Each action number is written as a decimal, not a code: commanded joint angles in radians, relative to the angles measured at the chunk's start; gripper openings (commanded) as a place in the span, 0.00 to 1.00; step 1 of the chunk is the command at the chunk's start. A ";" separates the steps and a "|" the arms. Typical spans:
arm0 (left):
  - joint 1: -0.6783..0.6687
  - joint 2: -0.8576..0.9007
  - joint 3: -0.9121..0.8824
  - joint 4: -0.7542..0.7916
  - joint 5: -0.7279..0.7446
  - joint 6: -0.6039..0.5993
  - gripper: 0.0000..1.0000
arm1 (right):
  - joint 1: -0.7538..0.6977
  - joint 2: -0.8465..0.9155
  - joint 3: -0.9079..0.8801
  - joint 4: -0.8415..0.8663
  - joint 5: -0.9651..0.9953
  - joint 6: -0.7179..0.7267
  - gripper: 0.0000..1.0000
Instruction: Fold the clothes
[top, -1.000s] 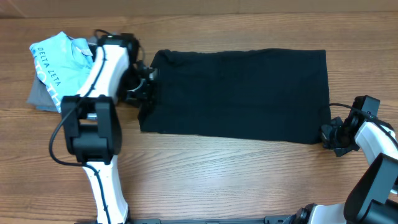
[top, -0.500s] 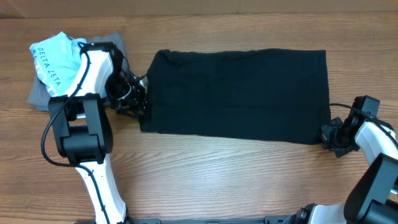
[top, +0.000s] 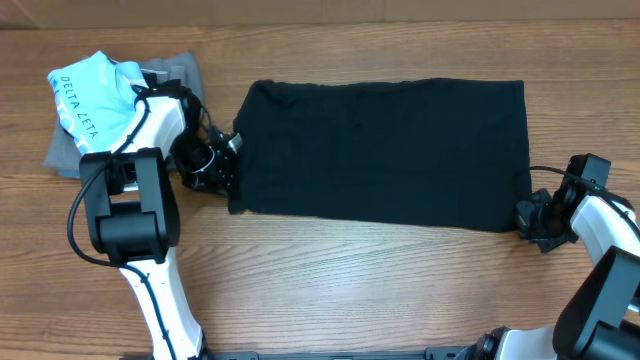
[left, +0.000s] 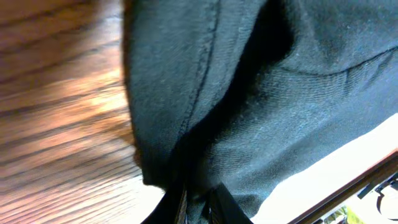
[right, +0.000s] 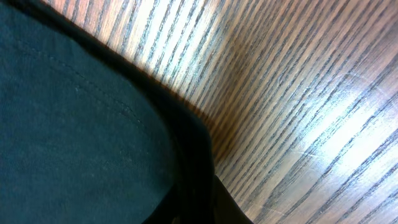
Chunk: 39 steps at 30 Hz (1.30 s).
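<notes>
1. One black garment (top: 380, 150) lies spread flat on the wooden table (top: 350, 290) in the overhead view, a long rectangle running left to right across the middle. The left gripper (top: 228, 170) sits at its left edge near the lower corner, where the hem is pulled slightly inward. The right gripper (top: 525, 215) is at the lower right corner, touching the cloth. A light blue shirt (top: 90, 105) with white lettering lies on a grey garment (top: 65, 155) at the far left, well apart from the black one.

2. In the left wrist view, the black garment (left: 280, 93) fills most of the picture, its stitched edge bunched into a raised fold above the table (left: 56, 124). The left gripper (left: 198, 208) shows at the bottom edge, its jaws nearly together with the fold of cloth pinched between them.

3. In the right wrist view, the black garment (right: 74, 112) covers the left side, and its hem runs diagonally down across the table (right: 298, 93). The corner narrows into the right gripper (right: 193, 211) at the bottom, whose jaws are closed tight on the hem.
</notes>
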 joint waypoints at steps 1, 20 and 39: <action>0.056 -0.029 0.024 -0.003 -0.042 0.011 0.16 | -0.005 0.000 0.022 0.002 0.015 0.003 0.13; 0.006 -0.101 0.156 -0.204 0.107 0.134 0.12 | -0.005 0.000 0.022 -0.003 0.014 0.004 0.13; 0.036 -0.103 -0.134 0.075 -0.293 -0.137 0.04 | -0.005 0.000 0.022 -0.003 0.038 0.004 0.13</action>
